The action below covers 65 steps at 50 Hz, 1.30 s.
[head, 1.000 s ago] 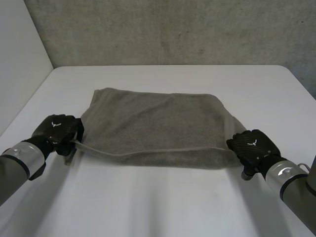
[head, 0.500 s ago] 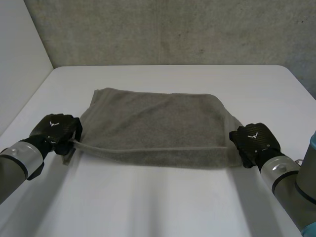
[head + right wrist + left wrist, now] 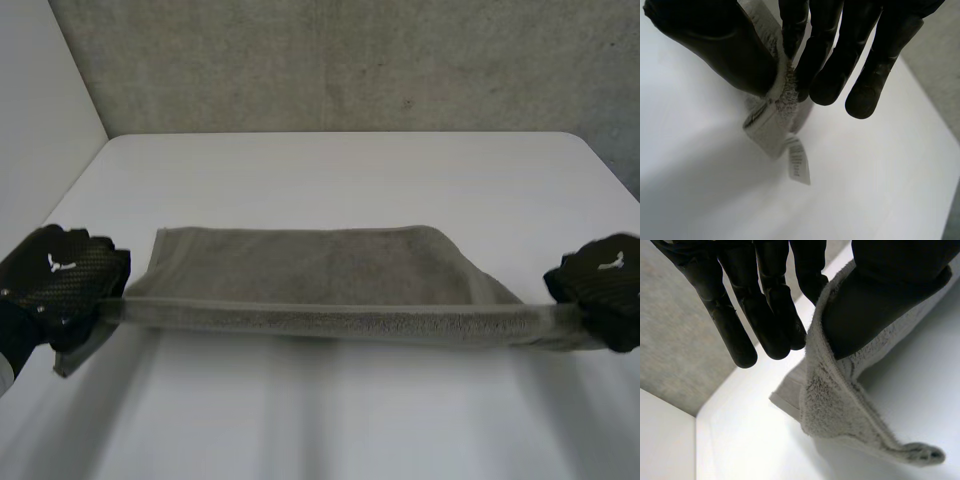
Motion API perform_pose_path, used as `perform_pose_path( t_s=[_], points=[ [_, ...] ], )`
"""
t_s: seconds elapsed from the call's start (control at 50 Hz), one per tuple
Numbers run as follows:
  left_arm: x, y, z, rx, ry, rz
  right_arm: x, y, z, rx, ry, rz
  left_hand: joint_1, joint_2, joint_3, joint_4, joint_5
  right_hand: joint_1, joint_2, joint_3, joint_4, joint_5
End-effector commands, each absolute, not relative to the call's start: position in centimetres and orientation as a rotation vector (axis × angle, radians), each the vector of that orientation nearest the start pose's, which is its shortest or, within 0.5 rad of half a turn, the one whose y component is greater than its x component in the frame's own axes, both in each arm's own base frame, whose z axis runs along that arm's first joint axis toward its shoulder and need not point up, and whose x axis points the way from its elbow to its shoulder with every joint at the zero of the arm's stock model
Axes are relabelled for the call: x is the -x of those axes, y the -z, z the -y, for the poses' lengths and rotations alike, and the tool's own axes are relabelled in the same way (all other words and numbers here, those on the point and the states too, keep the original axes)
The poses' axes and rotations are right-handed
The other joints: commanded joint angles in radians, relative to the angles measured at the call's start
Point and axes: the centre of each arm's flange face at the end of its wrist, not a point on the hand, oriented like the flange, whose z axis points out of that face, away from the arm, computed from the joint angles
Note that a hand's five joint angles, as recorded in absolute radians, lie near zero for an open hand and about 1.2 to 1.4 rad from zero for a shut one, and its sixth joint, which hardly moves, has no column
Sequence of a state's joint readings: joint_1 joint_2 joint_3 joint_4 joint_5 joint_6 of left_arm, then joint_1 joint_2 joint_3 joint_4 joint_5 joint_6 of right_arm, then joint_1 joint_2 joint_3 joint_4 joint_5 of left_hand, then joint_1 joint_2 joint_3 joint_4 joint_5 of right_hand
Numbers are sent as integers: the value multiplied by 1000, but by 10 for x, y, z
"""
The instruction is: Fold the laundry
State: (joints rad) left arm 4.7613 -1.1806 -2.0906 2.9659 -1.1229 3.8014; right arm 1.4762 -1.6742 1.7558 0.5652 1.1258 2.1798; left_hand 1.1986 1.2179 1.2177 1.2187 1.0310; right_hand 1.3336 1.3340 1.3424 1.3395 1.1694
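Note:
A grey towel (image 3: 320,270) is lifted along its near edge and stretched between both hands, its far part resting on the white table (image 3: 340,170). My left hand (image 3: 60,285) pinches the towel's near left corner (image 3: 840,390) between thumb and fingers (image 3: 765,310). My right hand (image 3: 605,285) pinches the near right corner (image 3: 775,105) the same way, with a white care label (image 3: 797,162) hanging below its fingers (image 3: 830,65). Both hands are raised above the table.
A concrete wall (image 3: 340,60) runs behind the table's far edge, and a white panel (image 3: 40,130) stands at the left. Bare tabletop lies in front of and behind the towel.
Both hands have risen and moved apart and towards me, lifting the towel's near edge and pulling it taut. The right hand closed on its corner.

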Motion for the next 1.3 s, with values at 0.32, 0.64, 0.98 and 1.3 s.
perform_pose_path(
  t_s=[0.32, 0.64, 0.98, 1.3],
  points=[
    [188, -181, 265, -1308, 1737, -2312, -169, -202, 275, 1529, 1305, -2516, 198, 178, 179, 178, 191, 63, 62, 54, 57, 52],
    [222, -405, 358, -810, 2544, -1453, -220, -445, 342, 826, 2874, -1661, 198, 178, 179, 178, 191, 63, 62, 54, 57, 52],
    [201, -288, 346, -858, 2466, -2062, -221, -306, 314, 1156, 2145, -2203, 198, 178, 179, 178, 191, 63, 62, 54, 57, 52],
    [197, -130, 293, -1217, 1994, -2270, -214, -146, 267, 1501, 1711, -2365, 198, 178, 179, 178, 191, 63, 62, 54, 57, 52]
  ],
)
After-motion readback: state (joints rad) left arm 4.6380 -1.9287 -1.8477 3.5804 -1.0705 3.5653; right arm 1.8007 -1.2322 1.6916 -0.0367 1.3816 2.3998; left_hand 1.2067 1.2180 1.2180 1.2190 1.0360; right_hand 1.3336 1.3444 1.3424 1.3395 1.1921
